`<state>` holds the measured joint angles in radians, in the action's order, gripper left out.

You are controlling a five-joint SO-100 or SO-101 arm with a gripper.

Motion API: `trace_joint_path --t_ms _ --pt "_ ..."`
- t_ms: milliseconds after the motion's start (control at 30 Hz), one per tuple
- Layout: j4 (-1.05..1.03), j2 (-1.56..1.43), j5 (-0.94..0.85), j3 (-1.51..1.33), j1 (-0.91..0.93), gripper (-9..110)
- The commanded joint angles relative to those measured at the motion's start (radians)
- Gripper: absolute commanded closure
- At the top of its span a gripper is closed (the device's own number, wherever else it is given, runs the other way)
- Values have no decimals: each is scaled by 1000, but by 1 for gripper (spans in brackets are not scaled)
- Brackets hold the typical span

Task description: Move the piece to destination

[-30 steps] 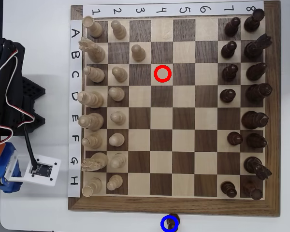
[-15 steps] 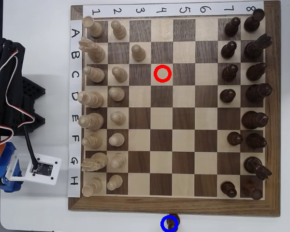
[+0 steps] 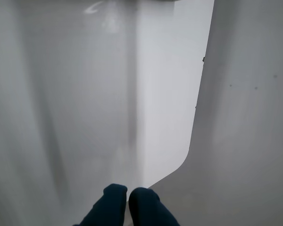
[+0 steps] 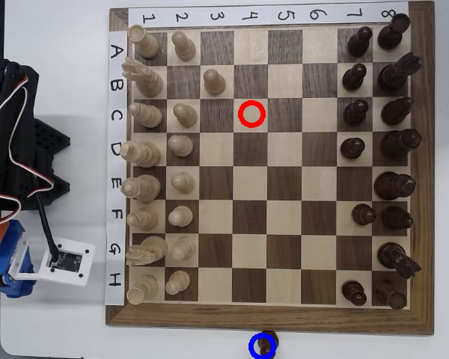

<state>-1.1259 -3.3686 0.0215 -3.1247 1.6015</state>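
Tool point(image 3: 128, 195) tips together, low over bare white table point(image 3: 85, 117).

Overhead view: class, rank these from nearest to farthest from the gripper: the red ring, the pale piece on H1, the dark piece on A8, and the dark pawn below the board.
The gripper sits at the lower left, off the board.
1. Pale piece on H1, the board's lower-left corner.
2. Dark pawn, at the bottom edge, and red ring, upper middle: too close to call.
3. Dark piece on A8, top-right corner.
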Motion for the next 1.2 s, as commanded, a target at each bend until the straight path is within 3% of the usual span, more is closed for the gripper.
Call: trace_joint_path --t_ms 0,1167 --pt "17 -57 -11 5 -2 101" --pt "18 -57 -21 5 -11 101"
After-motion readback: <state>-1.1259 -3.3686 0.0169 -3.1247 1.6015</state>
